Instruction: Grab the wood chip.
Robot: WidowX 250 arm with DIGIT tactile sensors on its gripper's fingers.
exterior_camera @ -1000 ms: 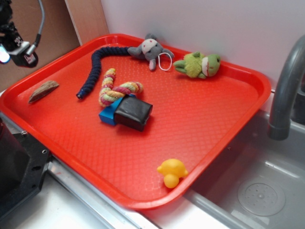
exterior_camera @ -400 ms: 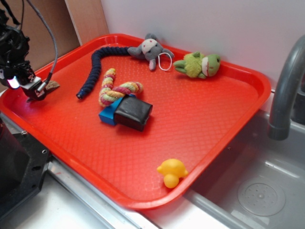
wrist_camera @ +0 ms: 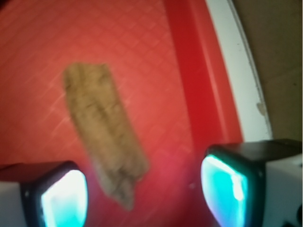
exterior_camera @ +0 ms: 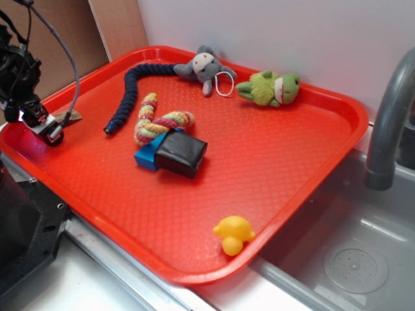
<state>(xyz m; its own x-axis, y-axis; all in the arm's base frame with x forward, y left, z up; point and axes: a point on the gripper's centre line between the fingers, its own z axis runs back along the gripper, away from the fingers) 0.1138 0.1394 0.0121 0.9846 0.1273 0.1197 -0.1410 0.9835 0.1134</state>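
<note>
Red tray, wood chip (near its rim), plush toys, rope, block, yellow duck

A white wall backs the counter (grey faucet over a steel sink).

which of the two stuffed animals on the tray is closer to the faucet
The green frog. It lies at the tray's back edge on the faucet side; the grey mouse sits farther away.

A flat, brown, rough wood chip lies on the red textured plastic tray, its narrow end between the gripper's two spread cyan-glowing fingertips.
</note>
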